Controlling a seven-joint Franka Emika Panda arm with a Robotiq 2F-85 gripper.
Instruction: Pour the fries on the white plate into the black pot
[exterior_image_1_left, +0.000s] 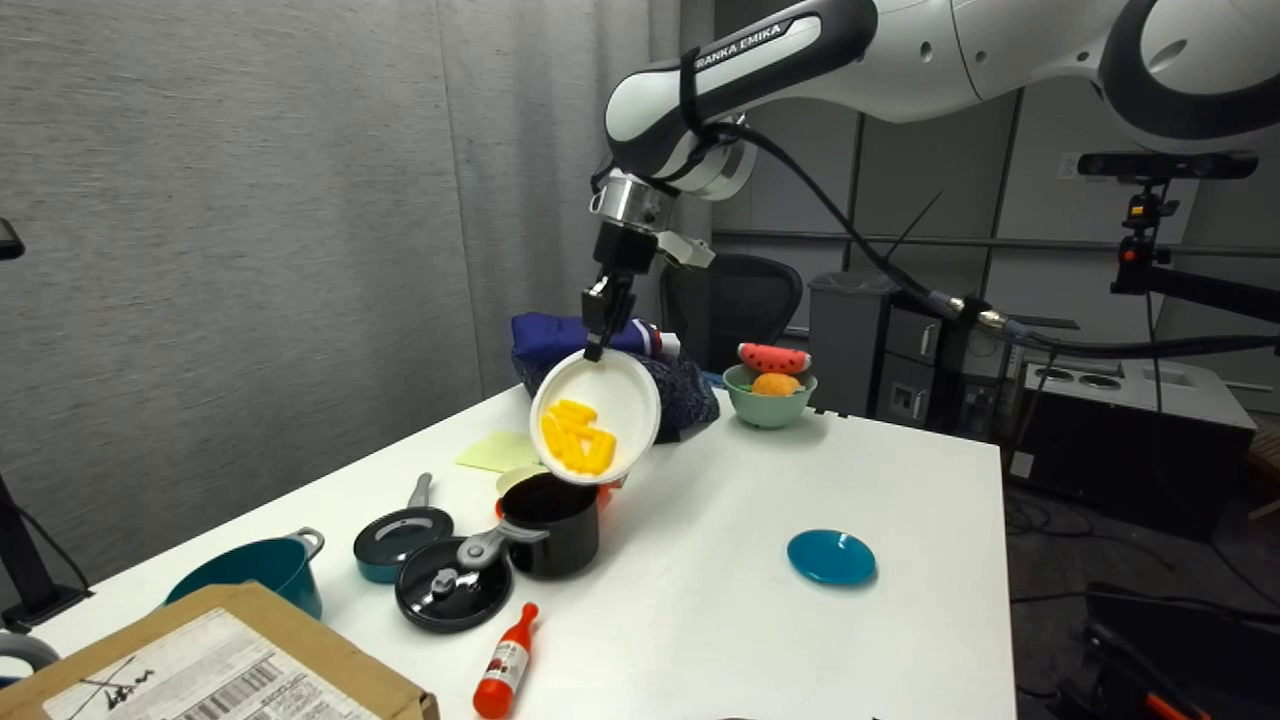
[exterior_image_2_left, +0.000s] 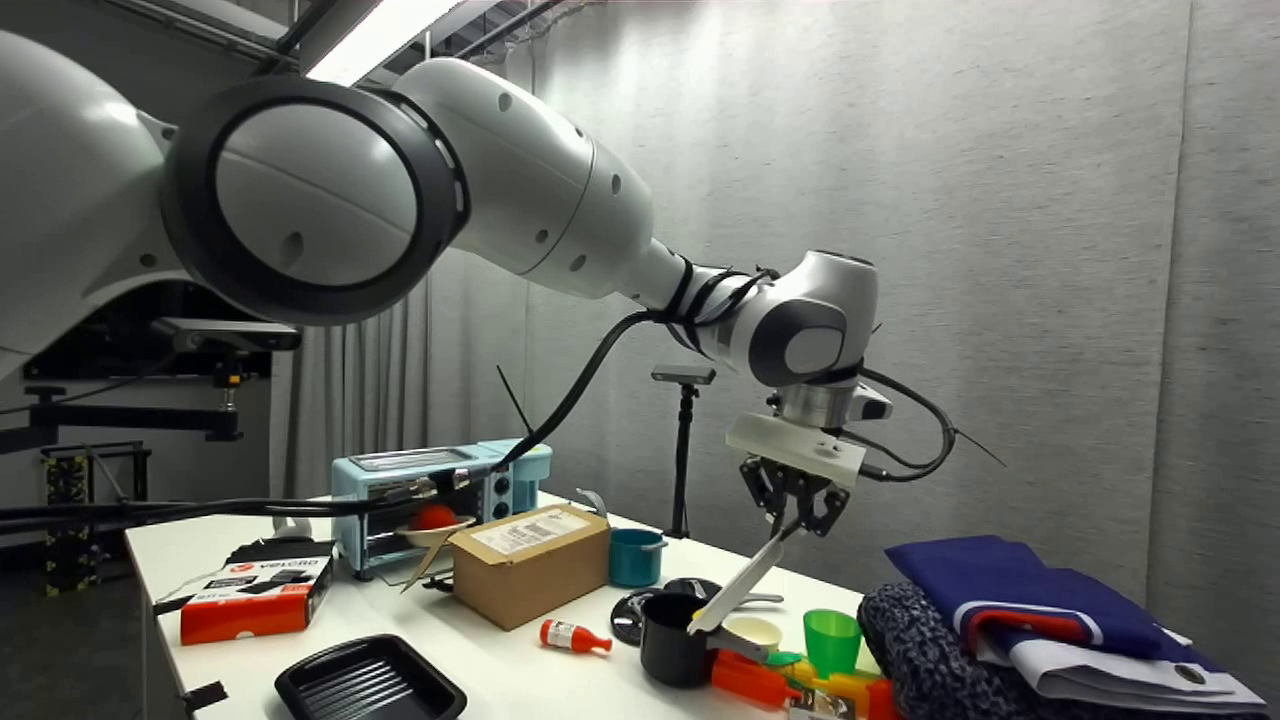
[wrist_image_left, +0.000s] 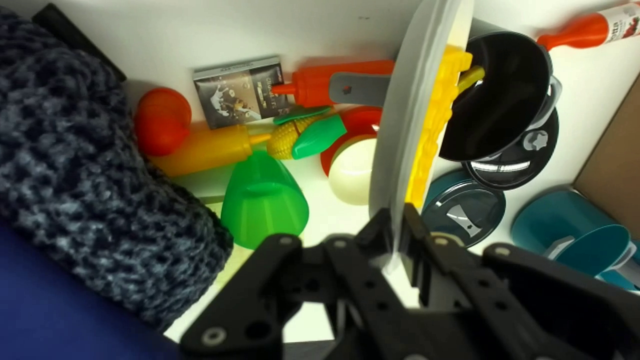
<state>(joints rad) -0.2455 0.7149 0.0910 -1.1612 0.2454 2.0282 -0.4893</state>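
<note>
White table (exterior_image_1_left: 720, 600), grey curtain (exterior_image_1_left: 250, 200). One round white plate (exterior_image_1_left: 626, 395), yellow fries (exterior_image_1_left: 571, 445) aboard, clamped by black gripper (wrist_image_left: 395, 221) — tipped steeply toward round black pot (exterior_image_1_left: 562, 542).

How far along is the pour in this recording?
Done: the black end effector grips the round white plate by its rim. In hand: it holds the plate steeply tilted at the mouth of the round black pot. Left: a heap of bright-yellow, stick-shaped toy fries lies on the plate and must go in; one yellow piece shows against the pot's dark inside, but whether it is loose is unclear.
</note>
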